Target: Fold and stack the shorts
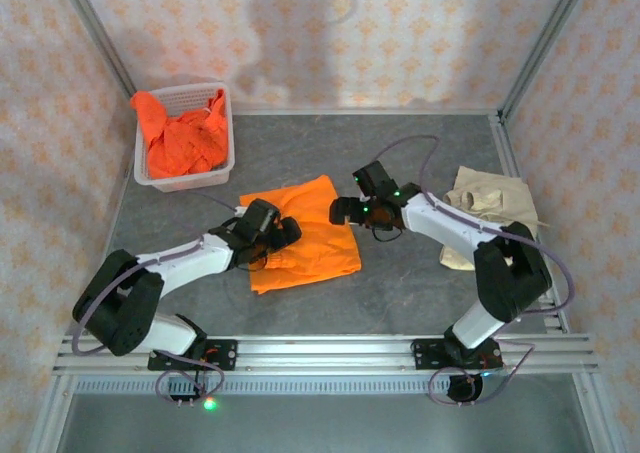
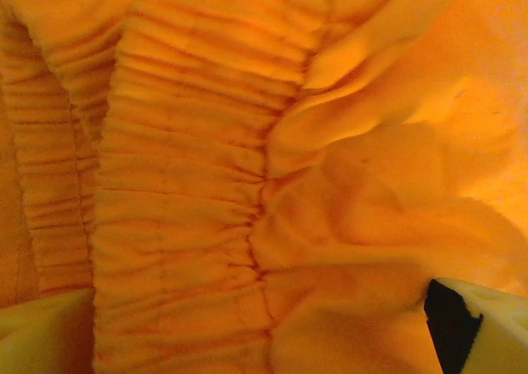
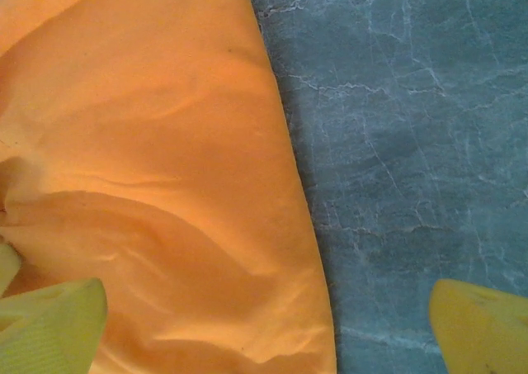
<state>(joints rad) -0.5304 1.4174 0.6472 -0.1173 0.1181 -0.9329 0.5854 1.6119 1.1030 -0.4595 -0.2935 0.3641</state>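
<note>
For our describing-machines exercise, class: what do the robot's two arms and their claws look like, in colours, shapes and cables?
The left arm and right arm share white links, bulky black joints and thin greyish cables looping alongside. Small green lights glow on the right arm. The claw fingertips look yellow up close.

A white plastic mesh basket point(image 1: 190, 181) is sitting at the far left corner of the grey marbled tabletop point(image 1: 300, 153), which is lying between patterned walls point(image 1: 350, 33) and a near aluminium rail point(image 1: 330, 351).
</note>
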